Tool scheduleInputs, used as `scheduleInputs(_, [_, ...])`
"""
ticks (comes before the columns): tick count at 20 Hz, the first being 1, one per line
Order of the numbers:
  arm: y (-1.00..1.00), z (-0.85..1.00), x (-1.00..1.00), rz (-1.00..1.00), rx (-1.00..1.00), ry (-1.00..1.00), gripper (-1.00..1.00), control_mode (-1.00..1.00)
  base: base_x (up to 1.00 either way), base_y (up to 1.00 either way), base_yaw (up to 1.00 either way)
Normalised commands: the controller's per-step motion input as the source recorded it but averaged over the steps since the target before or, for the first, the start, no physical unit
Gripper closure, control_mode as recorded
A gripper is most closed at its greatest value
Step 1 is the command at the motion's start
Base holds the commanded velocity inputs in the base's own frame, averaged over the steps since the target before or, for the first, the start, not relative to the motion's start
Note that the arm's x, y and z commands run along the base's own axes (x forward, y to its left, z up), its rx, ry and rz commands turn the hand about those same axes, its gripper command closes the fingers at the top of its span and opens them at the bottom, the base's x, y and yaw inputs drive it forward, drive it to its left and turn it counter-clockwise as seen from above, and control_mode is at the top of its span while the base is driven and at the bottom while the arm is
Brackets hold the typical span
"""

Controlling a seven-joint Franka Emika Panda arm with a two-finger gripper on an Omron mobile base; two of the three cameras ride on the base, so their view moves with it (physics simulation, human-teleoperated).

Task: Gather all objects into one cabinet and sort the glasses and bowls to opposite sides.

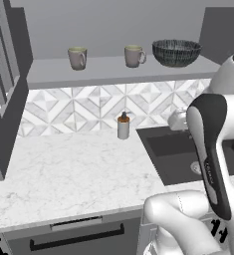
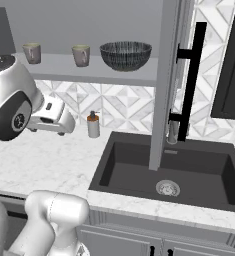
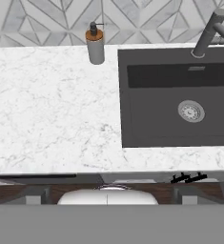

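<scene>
The grey wall cabinet stands open, its shelf (image 1: 103, 70) bearing two taupe-grey glasses with handles (image 1: 77, 58) (image 1: 134, 56) on the left and middle. A wide dark patterned bowl (image 1: 176, 53) sits at the shelf's right end. The right base view shows the same glasses (image 2: 32, 52) (image 2: 81, 55) and bowl (image 2: 125, 55). My hand (image 2: 51, 118) hovers in front of the marble counter, well below the shelf. In the hand view my gripper (image 3: 107, 199) is open, its tips far apart with nothing between them, looking down at the counter.
A soap dispenser (image 1: 123, 125) stands on the counter (image 1: 73, 169) by the backsplash, left of the dark sink (image 2: 169, 165) and its faucet (image 3: 209, 32). One open cabinet door with a black bar handle (image 2: 191, 75) hangs in front of the sink; another door (image 1: 4, 84) is at far left.
</scene>
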Motion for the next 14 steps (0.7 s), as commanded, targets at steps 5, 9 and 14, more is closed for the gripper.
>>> scheduleInputs(5, [0.01,0.08,-0.11,0.0,0.0,0.0,-1.0,-1.0,0.0,0.0,0.0])
scheduleInputs(9, [0.0,0.01,-0.28,0.0,0.0,-0.02,-1.0,-1.0,0.0,0.0,0.0])
scheduleInputs(14, [0.0,0.0,0.0,0.0,0.0,0.0,-1.0,1.0,-0.86,-0.04,0.0])
